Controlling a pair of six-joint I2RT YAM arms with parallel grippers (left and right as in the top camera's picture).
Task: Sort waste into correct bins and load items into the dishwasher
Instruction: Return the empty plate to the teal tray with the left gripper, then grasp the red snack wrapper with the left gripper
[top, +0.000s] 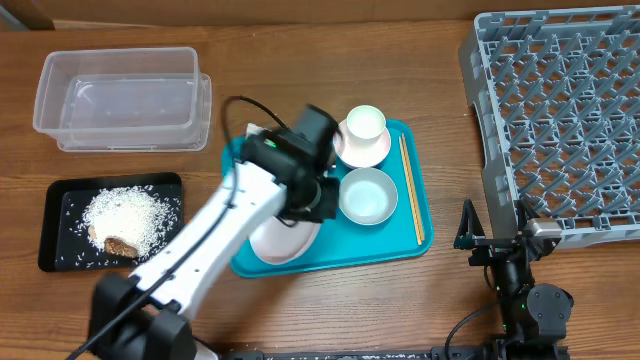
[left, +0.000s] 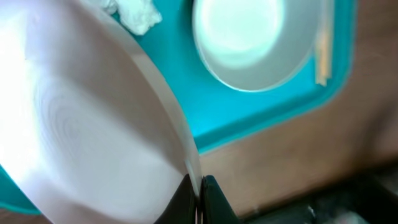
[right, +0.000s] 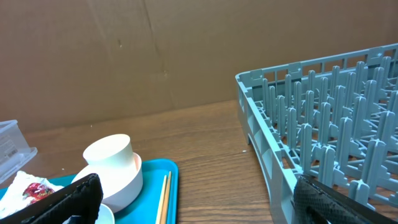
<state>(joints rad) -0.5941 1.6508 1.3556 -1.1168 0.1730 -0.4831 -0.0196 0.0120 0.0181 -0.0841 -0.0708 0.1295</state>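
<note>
The left pincer (left: 199, 198) is clamped on the edge of the big white plate (left: 81, 124). The plate is at the lower left of the teal tray (top: 400, 240), in the middle of the overhead view. The bowl (top: 367, 195) and cup (top: 364, 124) are on that tray too. The right pincer (top: 493, 228) is wide apart and holds nothing. It is low in the frame, beside the grey dish rack (top: 560, 110).
</note>
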